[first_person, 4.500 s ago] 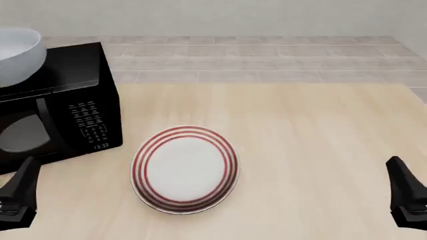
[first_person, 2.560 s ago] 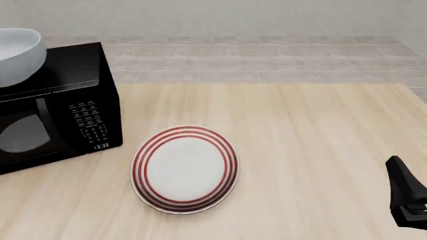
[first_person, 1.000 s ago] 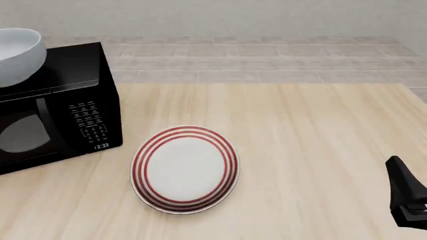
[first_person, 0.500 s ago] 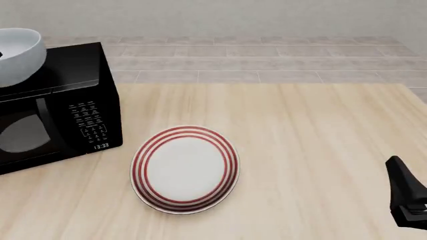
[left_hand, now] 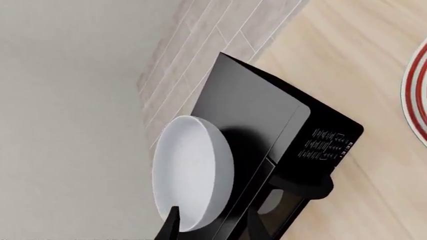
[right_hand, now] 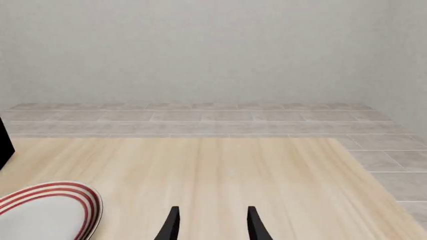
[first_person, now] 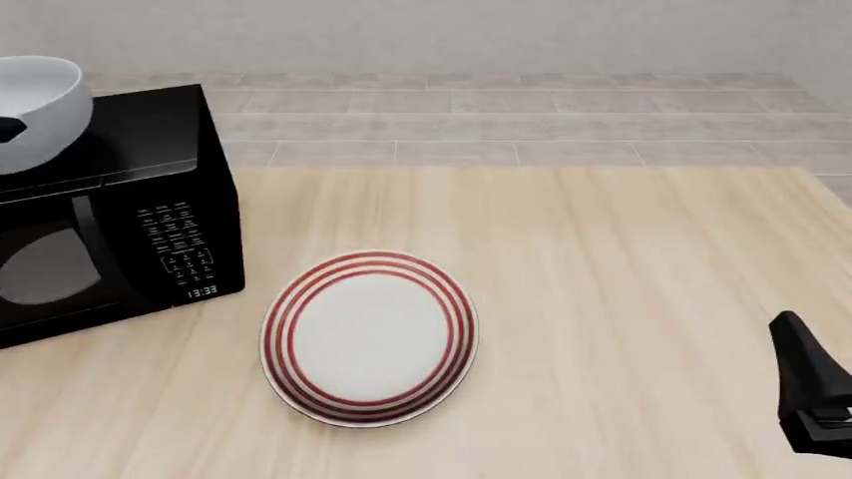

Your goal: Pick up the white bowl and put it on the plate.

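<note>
**A:** Which step is the rig on?

**B:** The reach, by the look of it. The white bowl (first_person: 38, 110) sits on top of the black microwave (first_person: 127, 215), at the table's far left, and nothing has lifted it. In the left wrist view the left gripper (left_hand: 212, 227) shows two dark fingertips spread apart, one against the bowl's near rim and the other toward the microwave top, so the jaws are open and holding nothing. (The front view catches only a dark sliver at its left edge beside the bowl, probably that gripper.)

**A:** And the other arm?

**B:** The right gripper (right_hand: 212, 224) hangs low over the bare wooden table (first_person: 626, 289), well apart from everything, its fingers parted and empty. It seems to be idle.

**A:** What does the next move ask for?

**B:** Likely easing the left fingers over the bowl's rim, one inside and one outside, then closing. The wall is glossy and curved, so a shallow bite could slip. After that comes a lift clear of the microwave and a carry across to the plate (first_person: 369, 337), which lies flat near the table's front, just beside the microwave.

**A:** Any writing?

**B:** Only the microwave's clock, reading 13:33 under its keypad. The key labels are too small to read, and no brand shows.
</note>
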